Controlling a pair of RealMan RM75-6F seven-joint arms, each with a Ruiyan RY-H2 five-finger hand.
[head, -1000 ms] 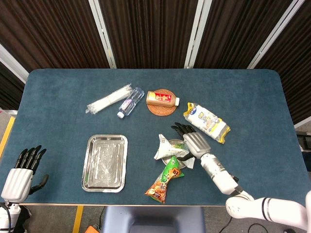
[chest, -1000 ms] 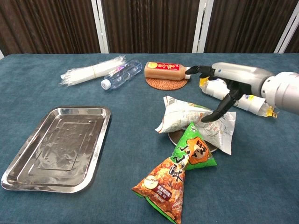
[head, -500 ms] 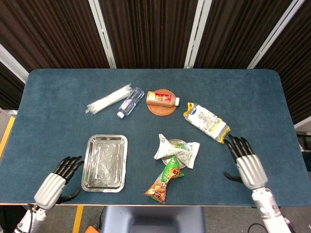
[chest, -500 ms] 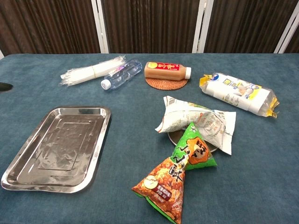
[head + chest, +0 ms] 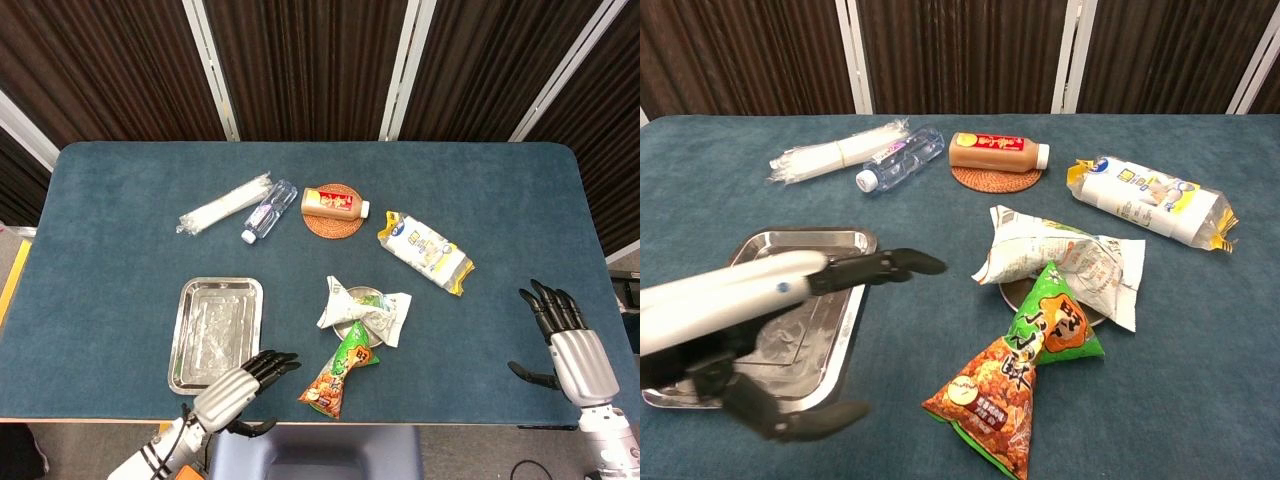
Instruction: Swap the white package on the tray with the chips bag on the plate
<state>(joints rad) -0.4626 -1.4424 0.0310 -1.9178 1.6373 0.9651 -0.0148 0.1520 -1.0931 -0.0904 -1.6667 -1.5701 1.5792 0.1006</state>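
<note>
The white package (image 5: 365, 310) (image 5: 1065, 260) lies across the small plate (image 5: 362, 296) (image 5: 1015, 296), covering most of it. An orange and green chips bag (image 5: 340, 370) (image 5: 1025, 375) lies on the cloth, its green top resting against the plate's near side. The steel tray (image 5: 215, 335) (image 5: 800, 238) holds nothing. My left hand (image 5: 240, 388) (image 5: 830, 275) reaches over the tray's near right corner with fingers stretched toward the chips bag, holding nothing and a short gap away from it. My right hand (image 5: 568, 345) hovers open at the table's right front, seen only in the head view.
At the back stand a brown bottle on a woven coaster (image 5: 335, 203) (image 5: 997, 152), a water bottle (image 5: 268, 210) (image 5: 902, 157) and a clear plastic sleeve (image 5: 222, 205) (image 5: 835, 152). A yellow and white bag (image 5: 425, 252) (image 5: 1150, 200) lies right of the plate.
My right hand left the white package and drew back to the right front edge. My left hand swept from the far left to the tray's near right corner.
</note>
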